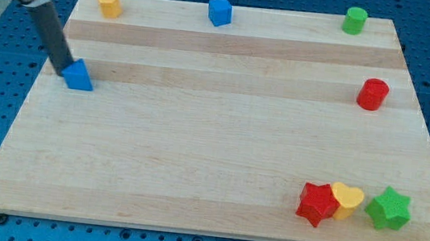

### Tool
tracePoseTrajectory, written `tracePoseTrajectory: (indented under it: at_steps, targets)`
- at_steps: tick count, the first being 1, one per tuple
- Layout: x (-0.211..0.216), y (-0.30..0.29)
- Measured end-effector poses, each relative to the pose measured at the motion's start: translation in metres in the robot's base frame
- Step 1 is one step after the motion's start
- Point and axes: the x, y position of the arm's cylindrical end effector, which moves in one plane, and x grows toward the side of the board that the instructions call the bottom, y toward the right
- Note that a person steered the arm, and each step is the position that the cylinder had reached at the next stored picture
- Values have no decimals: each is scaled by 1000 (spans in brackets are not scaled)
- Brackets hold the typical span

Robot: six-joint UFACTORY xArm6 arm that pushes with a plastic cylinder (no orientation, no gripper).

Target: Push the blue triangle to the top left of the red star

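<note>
The blue triangle (79,76) lies near the board's left edge, in the upper half of the view. My tip (61,71) stands right against its left side, touching it or nearly so. The red star (318,203) lies at the view's bottom right, far from the triangle. A yellow heart (346,199) touches the star's right side, and a green star (388,208) sits just right of the heart.
A yellow block (110,3) lies at the top left, a blue cube (220,12) at the top middle, a green cylinder (355,20) at the top right. A red cylinder (373,94) stands at the right edge. The wooden board (195,151) ends close to my tip's left.
</note>
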Motion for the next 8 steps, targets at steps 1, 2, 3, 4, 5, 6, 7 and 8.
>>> tracePoseTrajectory:
  at_steps: [1,2,3,4,5,6,7,8]
  targets:
    - [6,42]
    - [8,21]
    - [9,-40]
    - [34,-63]
    - [47,-14]
    - [47,59]
    - [48,98]
    - [48,64]
